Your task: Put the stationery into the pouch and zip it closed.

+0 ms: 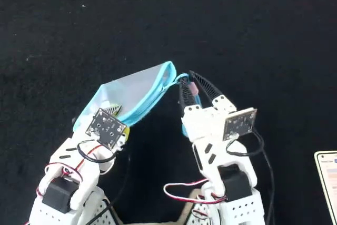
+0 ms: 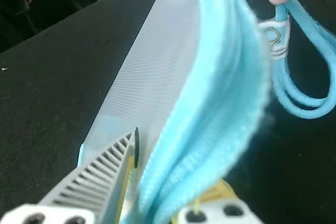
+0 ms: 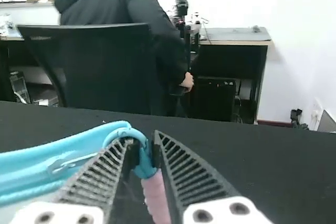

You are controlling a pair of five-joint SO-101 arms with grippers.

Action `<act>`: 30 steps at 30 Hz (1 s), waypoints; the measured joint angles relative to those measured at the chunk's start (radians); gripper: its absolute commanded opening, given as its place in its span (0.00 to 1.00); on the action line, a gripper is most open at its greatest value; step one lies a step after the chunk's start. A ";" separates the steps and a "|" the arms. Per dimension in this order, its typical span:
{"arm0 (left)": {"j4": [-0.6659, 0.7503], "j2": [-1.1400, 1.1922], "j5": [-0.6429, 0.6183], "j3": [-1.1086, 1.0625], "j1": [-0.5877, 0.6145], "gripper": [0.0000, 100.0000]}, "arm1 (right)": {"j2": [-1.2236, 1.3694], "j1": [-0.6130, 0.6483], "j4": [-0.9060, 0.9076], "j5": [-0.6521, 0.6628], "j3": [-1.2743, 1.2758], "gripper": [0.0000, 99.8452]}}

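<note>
A translucent pouch (image 1: 134, 90) with a light-blue zipper band (image 1: 152, 101) is held up over the middle of the black table. My left gripper (image 1: 113, 111) is shut on the pouch's near end; in the left wrist view its fingers (image 2: 105, 169) clamp the blue band (image 2: 220, 103). At the pouch's far end, my right gripper (image 1: 187, 81) is shut on the pink zipper pull (image 1: 193, 89). In the right wrist view the pull (image 3: 155, 198) and its blue loop (image 3: 134, 136) sit between the black ribbed fingers (image 3: 100, 174). The same loop (image 2: 310, 77) hangs off the pouch in the left wrist view.
A phone with a lit screen lies at the table's right edge. Black cloth (image 1: 253, 40) covers the table around both arms. Past the table's far edge there is a chair and a desk (image 3: 231, 35).
</note>
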State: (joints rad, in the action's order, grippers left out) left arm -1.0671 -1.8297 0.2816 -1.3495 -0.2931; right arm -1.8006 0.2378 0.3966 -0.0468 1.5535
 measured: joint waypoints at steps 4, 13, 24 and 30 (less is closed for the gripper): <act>0.000 0.000 0.000 0.000 0.000 0.03 | 0.000 0.000 0.000 -0.002 0.000 0.01; 0.000 0.000 0.000 0.000 0.000 0.03 | 0.000 -0.015 -0.086 -0.005 0.066 0.01; 0.000 0.002 0.000 -0.003 -0.006 0.03 | 0.000 -0.072 -0.100 -0.005 0.069 0.01; 0.000 0.002 0.000 -0.003 -0.009 0.03 | 0.000 -0.081 -0.141 -0.006 0.087 0.01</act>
State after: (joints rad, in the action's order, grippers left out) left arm -1.0671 -1.8282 0.2816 -1.3525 -0.3023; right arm -1.8006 0.1565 0.2555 -0.0529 1.6410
